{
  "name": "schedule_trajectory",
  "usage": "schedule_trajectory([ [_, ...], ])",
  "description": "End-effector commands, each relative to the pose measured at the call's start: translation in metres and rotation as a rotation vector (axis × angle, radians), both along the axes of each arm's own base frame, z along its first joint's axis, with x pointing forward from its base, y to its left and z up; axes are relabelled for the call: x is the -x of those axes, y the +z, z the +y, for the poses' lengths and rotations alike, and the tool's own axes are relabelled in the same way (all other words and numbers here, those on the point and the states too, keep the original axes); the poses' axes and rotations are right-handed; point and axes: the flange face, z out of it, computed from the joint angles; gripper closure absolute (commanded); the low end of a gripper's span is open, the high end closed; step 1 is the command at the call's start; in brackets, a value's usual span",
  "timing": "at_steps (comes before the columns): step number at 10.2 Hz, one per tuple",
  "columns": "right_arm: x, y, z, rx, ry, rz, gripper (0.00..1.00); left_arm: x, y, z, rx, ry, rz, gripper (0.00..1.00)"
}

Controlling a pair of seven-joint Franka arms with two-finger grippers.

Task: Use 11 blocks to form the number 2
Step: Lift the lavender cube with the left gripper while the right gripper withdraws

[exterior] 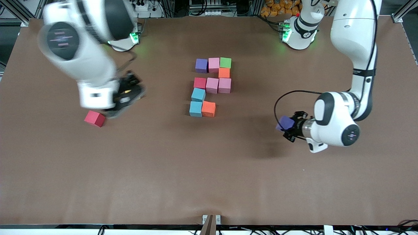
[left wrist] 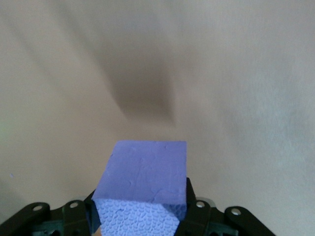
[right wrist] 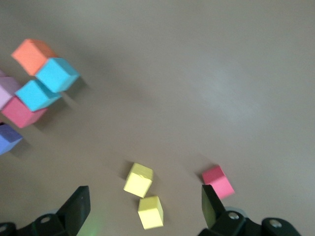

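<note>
Purple block (exterior: 286,122) sits clamped in left pincer (exterior: 284,128) (airborne).

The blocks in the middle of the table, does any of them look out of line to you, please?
Mostly tidy. One light blue block sits slightly turned against the other blue one below it. Apart from the figure, a red block lies alone toward the right arm's end, near two yellow cubes, and the left gripper holds a purple block.

Ten blocks (exterior: 211,85) clustered mid-table; lone block (exterior: 95,118) toward right arm's end.
</note>
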Motion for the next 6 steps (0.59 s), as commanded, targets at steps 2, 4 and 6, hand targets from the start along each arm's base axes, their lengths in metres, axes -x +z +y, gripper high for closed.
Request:
schedule_trajectory([
  [2, 0.005, 0.029, -0.076, 0.053, -0.271, 0.055, 0.0, 0.013, 0.007, -0.07, -0.004, 0.139, -0.007, 1.0],
  [4, 0.016, 0.055, -0.128, 0.018, -0.504, 0.031, 0.0, 0.023, 0.005, -0.097, -0.019, 0.215, 0.012, 1.0],
  [6, 0.015, 0.063, -0.177, -0.012, -0.622, 0.003, 0.0, 0.03, 0.004, -0.113, -0.05, 0.28, 0.002, 1.0],
])
